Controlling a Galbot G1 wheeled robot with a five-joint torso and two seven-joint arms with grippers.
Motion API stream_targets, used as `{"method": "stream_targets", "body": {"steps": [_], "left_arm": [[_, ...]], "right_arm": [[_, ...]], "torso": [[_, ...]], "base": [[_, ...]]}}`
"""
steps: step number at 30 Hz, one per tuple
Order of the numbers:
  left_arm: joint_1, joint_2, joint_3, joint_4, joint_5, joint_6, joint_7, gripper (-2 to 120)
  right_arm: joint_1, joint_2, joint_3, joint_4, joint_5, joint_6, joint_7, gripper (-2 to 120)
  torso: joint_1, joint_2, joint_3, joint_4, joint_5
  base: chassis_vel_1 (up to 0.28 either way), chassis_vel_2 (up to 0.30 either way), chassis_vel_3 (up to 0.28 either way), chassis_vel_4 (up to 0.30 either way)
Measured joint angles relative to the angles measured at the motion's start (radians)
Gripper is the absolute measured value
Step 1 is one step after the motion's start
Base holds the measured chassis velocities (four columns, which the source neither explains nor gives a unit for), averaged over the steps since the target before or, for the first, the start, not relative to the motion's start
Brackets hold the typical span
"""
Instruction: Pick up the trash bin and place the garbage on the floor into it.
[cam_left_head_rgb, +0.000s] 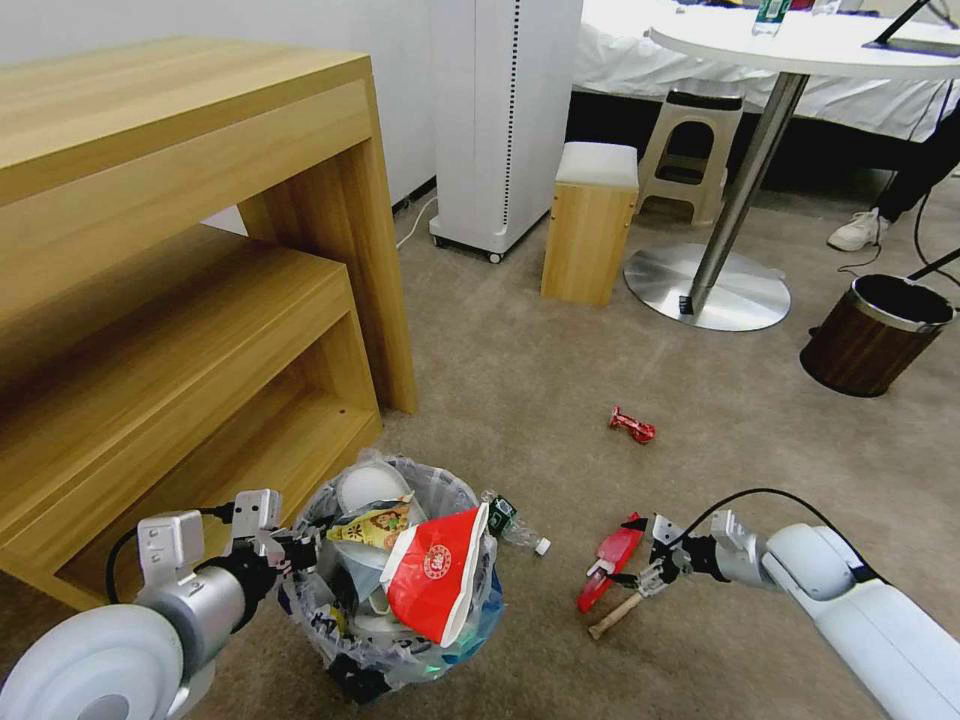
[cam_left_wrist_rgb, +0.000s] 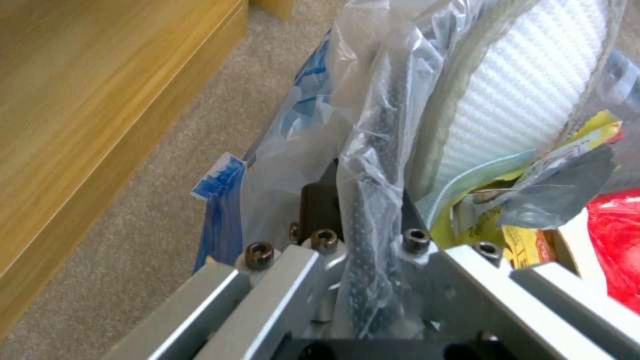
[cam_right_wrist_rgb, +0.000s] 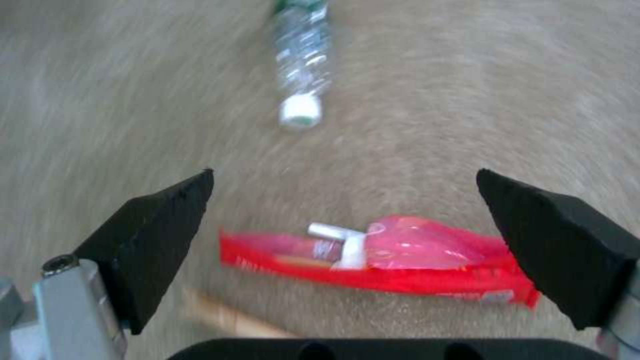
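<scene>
Nearest your head camera, your left end effector was clamped on the rim of the small round black trash bin with its crinkly clear plastic liner; in the left wrist view the black rim ran straight between the fingers, wrapped in plastic. That bin sat just beside the low wooden shelf unit, stuffed with a crushed red-and-white paper bowl, a white slipper and a yellow printed wrapper.

Your right end effector hovered low over the beige carpet floor with its black pads spread wide. Between and just ahead of them, in the right wrist view, lay the flat red plastic wrapper holding a small white tube, untouched. A wooden stick lay just beside the wrapper, nearer the end effector. Farther out, a small clear plastic bottle with a white cap lay between wrapper and bin, and a crumpled red wrapper lay well apart.
</scene>
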Motion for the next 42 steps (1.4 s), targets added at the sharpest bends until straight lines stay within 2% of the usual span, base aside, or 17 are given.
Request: {"method": "stream_targets", "body": {"steps": [2, 3, 4, 5, 7, 8, 11, 12, 14, 15, 16, 18, 19, 22, 25, 34, 42], "left_arm": [[-0.002, 0.002, -0.001, 0.002, -0.001, -0.001, 0.001, 1], [-0.003, 0.003, -0.001, 0.003, -0.001, -0.002, 0.003, 1], [-0.003, 0.003, -0.001, 0.003, -0.001, -0.002, 0.003, 1], [-0.005, 0.006, -0.003, 0.005, -0.002, -0.003, 0.004, 1], [-0.006, 0.011, -0.006, 0.009, -0.003, -0.005, 0.007, 1], [-0.006, 0.011, -0.006, 0.009, -0.003, -0.005, 0.007, 1], [-0.012, 0.016, -0.007, 0.015, -0.004, -0.008, 0.009, 1], [-0.012, 0.016, -0.007, 0.015, -0.004, -0.008, 0.009, 1], [-0.015, 0.016, -0.003, 0.016, -0.004, -0.01, 0.011, 1], [-0.015, 0.016, -0.003, 0.016, -0.004, -0.01, 0.011, 1], [-0.016, 0.016, -0.002, 0.016, -0.004, -0.01, 0.012, 1], [-0.017, 0.018, -0.002, 0.016, -0.004, -0.012, 0.014, 1], [-0.017, 0.018, -0.002, 0.016, -0.004, -0.012, 0.014, 1], [-0.015, 0.029, -0.015, 0.014, -0.009, -0.015, 0.015, 1], [-0.015, 0.032, -0.017, 0.014, -0.012, -0.017, 0.015, 1], [-0.024, 0.032, -0.007, 0.022, -0.012, -0.018, 0.015, 1], [-0.024, 0.027, -0.001, 0.025, -0.007, -0.018, 0.017, 1]], "right_arm": [[-0.029, -0.004, -0.016, 0.037, 0.141, -0.059, 0.189, 100], [-0.05, -0.003, -0.026, 0.07, 0.232, -0.105, 0.332, 100], [-0.05, -0.003, -0.026, 0.07, 0.232, -0.105, 0.332, 100], [-0.073, 0.002, -0.033, 0.118, 0.352, -0.164, 0.501, 100], [-0.101, 0.012, -0.038, 0.197, 0.532, -0.249, 0.728, 100], [-0.101, 0.012, -0.038, 0.197, 0.532, -0.249, 0.728, 100], [-0.136, 0.028, -0.036, 0.327, 0.843, -0.374, 1.131, 100], [-0.136, 0.028, -0.036, 0.327, 0.843, -0.374, 1.131, 100], [-0.131, 0.054, -0.032, 0.372, 1.041, -0.432, 1.413, 100], [-0.131, 0.054, -0.032, 0.372, 1.041, -0.432, 1.413, 100], [-0.117, 0.075, -0.034, 0.377, 1.112, -0.445, 1.557, 100], [-0.102, 0.108, -0.039, 0.36, 1.16, -0.445, 1.69, 100], [-0.102, 0.108, -0.039, 0.36, 1.16, -0.445, 1.69, 100], [-0.094, 0.149, -0.039, 0.301, 1.191, -0.458, 1.808, 100], [-0.091, 0.164, -0.04, 0.262, 1.191, -0.465, 1.846, 100], [-0.053, 0.215, -0.029, 0.17, 1.179, -0.466, 1.869, 100], [-0.022, 0.312, 0.031, 0.077, 1.16, -0.455, 1.822, 100]], "torso": [[0.0, 0.0, 0.0, 0.0001, 0.0001], [0.0, 0.0, 0.0, 0.0003, 0.0002], [0.0, 0.0, 0.0, 0.0003, 0.0002], [0.0, 0.0, 0.0, 0.0002, 0.0003], [0.0, 0.0, 0.0, 0.0003, 0.0001], [0.0, 0.0, 0.0, 0.0003, 0.0001], [0.0, 0.0, 0.0, 0.0002, -0.0002], [0.0, 0.0, 0.0, 0.0002, -0.0002], [0.0, 0.0, 0.0, 0.0, -0.0001], [0.0, 0.0, 0.0, 0.0, -0.0001], [0.0, 0.0, 0.0, 0.0002, -0.0002], [0.0, 0.0, 0.0, 0.0003, 0.0001], [0.0, 0.0, 0.0, 0.0003, 0.0001], [0.0, 0.0, 0.0, 0.0002, 0.0003], [0.0, 0.0, 0.0, 0.0, 0.0001], [0.0, 0.0, 0.0, 0.0002, 0.0], [0.0, 0.0, 0.0, 0.0002, 0.0]], "base": [[0.0, 0.0, 0.0, 0.0], [0.0, 0.0, 0.0, 0.0], [0.0, 0.0, 0.0, 0.0], [0.0, 0.0, 0.0, 0.0], [0.0, 0.0, 0.0, 0.0], [0.0, 0.0, 0.0, 0.0], [0.0, 0.0, 0.0, 0.0], [0.0, 0.0, 0.0, 0.0], [0.0, 0.0, 0.0, 0.0], [0.0, 0.0, 0.0, 0.0], [0.0, 0.0, 0.0, 0.0], [0.0, 0.0, 0.0, 0.0], [0.0, 0.0, 0.0, 0.0], [0.0, 0.0, 0.0, 0.0], [0.0, 0.0, 0.0, 0.0], [0.0, 0.0, 0.0, 0.0], [0.0, 0.0, 0.0, 0.0]]}}
